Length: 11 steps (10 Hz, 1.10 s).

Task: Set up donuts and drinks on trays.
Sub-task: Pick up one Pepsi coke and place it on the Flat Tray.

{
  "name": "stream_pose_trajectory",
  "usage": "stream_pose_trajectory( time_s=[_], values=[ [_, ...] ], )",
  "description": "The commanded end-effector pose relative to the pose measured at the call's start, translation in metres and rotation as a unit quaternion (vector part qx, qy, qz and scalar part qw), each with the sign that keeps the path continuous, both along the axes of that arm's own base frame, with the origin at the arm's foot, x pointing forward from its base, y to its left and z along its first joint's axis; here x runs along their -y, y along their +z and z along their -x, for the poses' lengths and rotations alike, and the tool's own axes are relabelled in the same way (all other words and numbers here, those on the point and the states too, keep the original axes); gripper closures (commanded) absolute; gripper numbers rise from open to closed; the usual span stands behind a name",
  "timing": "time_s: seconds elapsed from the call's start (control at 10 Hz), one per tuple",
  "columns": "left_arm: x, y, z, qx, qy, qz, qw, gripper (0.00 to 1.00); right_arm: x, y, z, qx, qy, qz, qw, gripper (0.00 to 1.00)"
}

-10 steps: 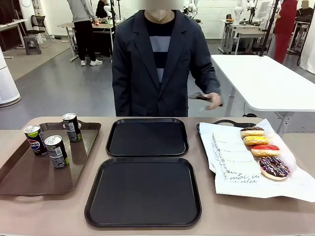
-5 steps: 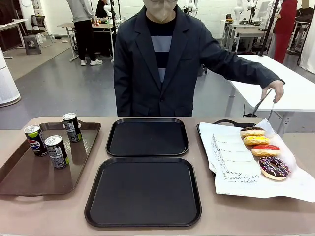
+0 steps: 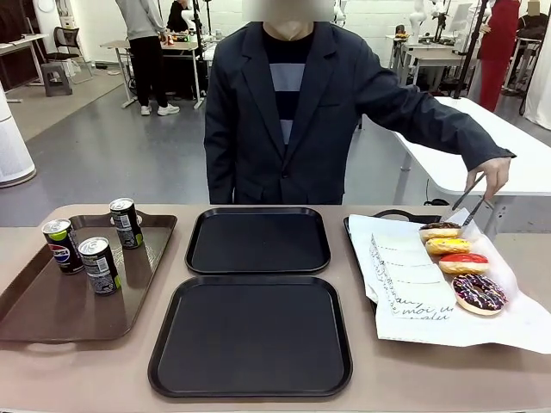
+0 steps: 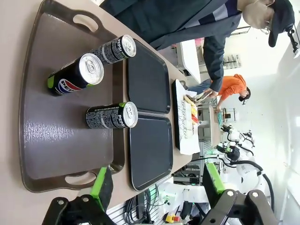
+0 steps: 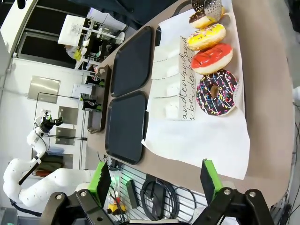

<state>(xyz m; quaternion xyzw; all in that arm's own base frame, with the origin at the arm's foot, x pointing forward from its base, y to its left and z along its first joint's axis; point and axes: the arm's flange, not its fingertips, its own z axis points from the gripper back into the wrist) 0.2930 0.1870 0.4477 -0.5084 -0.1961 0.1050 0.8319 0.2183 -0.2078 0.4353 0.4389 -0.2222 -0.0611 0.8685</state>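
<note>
Two black trays lie mid-table, the far one (image 3: pixel 257 240) and the near one (image 3: pixel 251 334), both bare. Three drinks (image 3: pixel 100 266) stand on the brown tray (image 3: pixel 52 301) at the left. Several donuts (image 3: pixel 463 262) sit in a row on white paper (image 3: pixel 413 284) at the right. A person's hand (image 3: pixel 495 172) holds metal tongs (image 3: pixel 469 202) just above the farthest donut (image 3: pixel 441 230). My left gripper (image 4: pixel 157 185) hangs open above the brown tray's end, with the cans (image 4: pixel 112 116) ahead. My right gripper (image 5: pixel 154 183) hangs open off the paper's near edge, facing the sprinkled donut (image 5: pixel 216 92).
The paper lies on a black tray (image 3: pixel 362 225) whose rim shows at the far side. The person stands at the far table edge behind the black trays. A white table (image 3: pixel 465 138) stands behind at the right.
The person's arm reached out to the right and brought the tongs down close to the farthest donut. Cans, trays and donuts have not moved.
</note>
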Motion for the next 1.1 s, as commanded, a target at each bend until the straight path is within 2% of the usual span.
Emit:
stream_pose_trajectory(
  time_s=[0.0,0.4,0.5,0.6,0.8,1.0],
  values=[
    [0.0,-0.001,0.0,0.009,0.002,0.01,1.0,0.0,0.003,0.0,-0.003,0.014,0.004,-0.008,1.0,0.0],
    [0.0,0.0,0.0,0.0,0.0,0.0,1.0,0.0,0.003,0.0,-0.003,0.014,0.004,-0.008,1.0,0.0],
    [0.018,0.023,0.0,0.029,0.005,-0.052,0.998,0.0,0.003,0.0,-0.003,0.014,0.004,-0.008,1.0,0.0],
    [0.037,0.037,0.006,0.034,-0.004,-0.091,0.995,0.0,0.003,0.0,-0.003,0.014,0.004,-0.008,1.0,0.0],
    [0.087,0.08,-0.007,0.007,-0.041,-0.238,0.97,0.0,0.003,0.0,-0.003,0.014,0.004,-0.008,1.0,0.0],
    [0.137,0.113,-0.018,-0.028,-0.064,-0.361,0.93,0.0,0.003,0.0,-0.003,0.014,0.004,-0.008,1.0,0.0]
  ],
)
